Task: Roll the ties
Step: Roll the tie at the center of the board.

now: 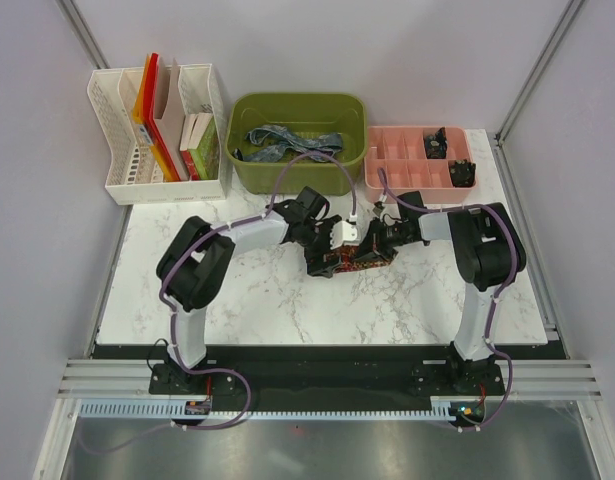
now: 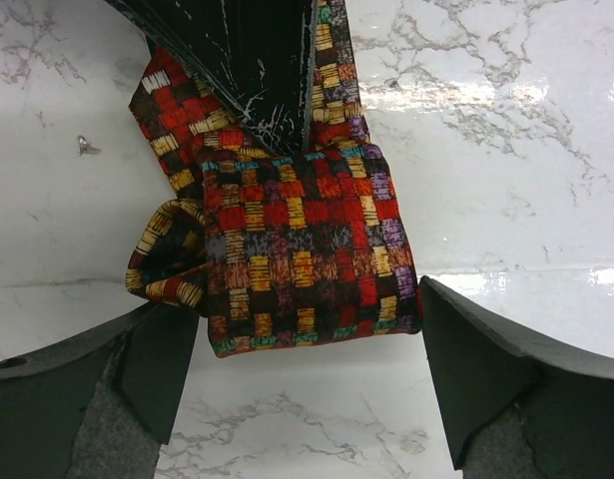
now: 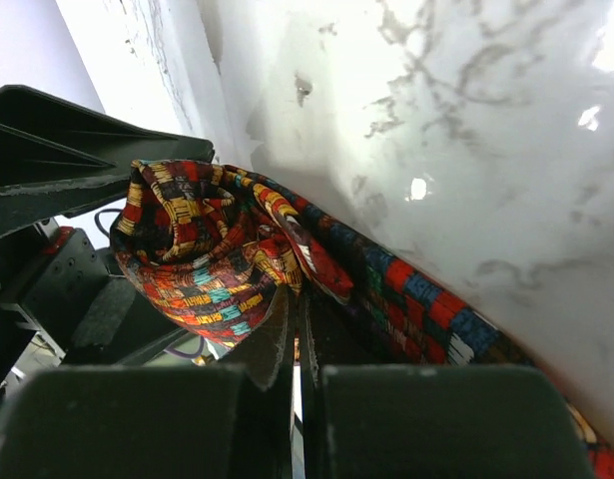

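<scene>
Half rolled, the red tie [image 1: 349, 258] lies central on the counter [image 1: 287, 310]. The left tool [image 2: 305, 331] gapes wide around it, holding nothing; the right tool [image 3: 297, 329] is pinched shut on a fold. Unclamped, the loose roll may spring open.

White file rack [image 1: 114, 112] w/ folders [image 1: 150, 105] & books [image 1: 198, 140], back-left on marble table [image 1: 287, 310]. Green bin [image 1: 297, 99] beside it, centre back. Pink divided tray [image 1: 392, 167] back-right, two small dark items [image 1: 437, 143] in right-hand compartments.
</scene>
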Tool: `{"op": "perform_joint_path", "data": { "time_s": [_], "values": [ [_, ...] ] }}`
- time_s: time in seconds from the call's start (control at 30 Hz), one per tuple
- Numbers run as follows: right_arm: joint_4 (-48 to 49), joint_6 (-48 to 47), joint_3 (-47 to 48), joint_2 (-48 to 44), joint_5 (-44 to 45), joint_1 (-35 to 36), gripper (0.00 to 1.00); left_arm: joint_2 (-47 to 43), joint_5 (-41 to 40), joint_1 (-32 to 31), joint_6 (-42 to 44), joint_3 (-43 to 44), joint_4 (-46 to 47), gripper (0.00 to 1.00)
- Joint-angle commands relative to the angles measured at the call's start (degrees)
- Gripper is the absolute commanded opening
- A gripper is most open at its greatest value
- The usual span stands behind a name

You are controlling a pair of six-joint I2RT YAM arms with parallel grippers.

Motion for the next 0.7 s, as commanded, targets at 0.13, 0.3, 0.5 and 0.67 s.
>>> {"op": "perform_joint_path", "data": {
  "time_s": [0.13,0.3,0.5,0.67],
  "values": [
    [0.05,-0.02,-3.63,0.71,9.43,1.81,0.0,-6.9,1.23,1.8,3.52,-3.74,5.29,1.0],
    [1.63,2.36,-5.04,-0.87,9.96,2.6,0.0,-5.68,4.04,1.72,2.47,-2.16,4.5,1.0],
    [1.81,2.8,-5.22,-1.4,10.04,3.04,0.0,-2.95,4.83,1.28,2.55,0.92,4.15,1.0],
    [1.55,2.89,-4.95,-1.66,10.22,3.04,0.0,-4.35,7.99,1.28,5.45,0.31,2.04,1.0]
  ]
}}
